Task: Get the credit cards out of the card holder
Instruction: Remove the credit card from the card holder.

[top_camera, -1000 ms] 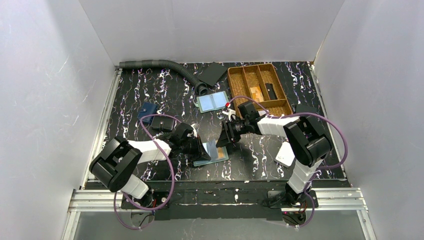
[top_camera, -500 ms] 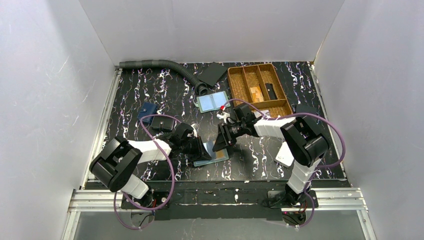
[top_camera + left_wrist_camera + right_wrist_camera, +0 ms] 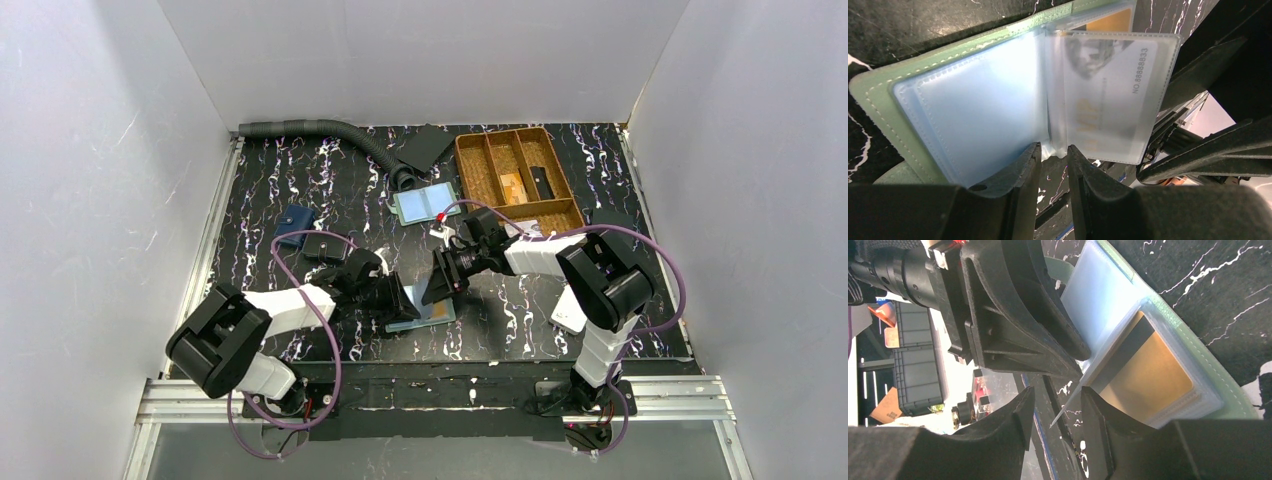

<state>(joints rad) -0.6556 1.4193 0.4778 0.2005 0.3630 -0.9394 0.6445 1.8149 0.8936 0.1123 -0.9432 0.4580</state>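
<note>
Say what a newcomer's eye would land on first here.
The left tool and right tool meet nose to nose over the open card holder at the table's near middle. Close up, a frosted sleeve stands up from it holding a pale card printed NO.88888833, and an orange-tan card with a dark stripe lies flat in another pocket. A woven tray sits far back, right of centre.

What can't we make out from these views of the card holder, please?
- Top view: the card holder lies mostly under the left hand and right hand; its cards are too small to see.
- Left wrist view: the card is blurred by its frosted sleeve; the orange card is mostly hidden behind it.
</note>
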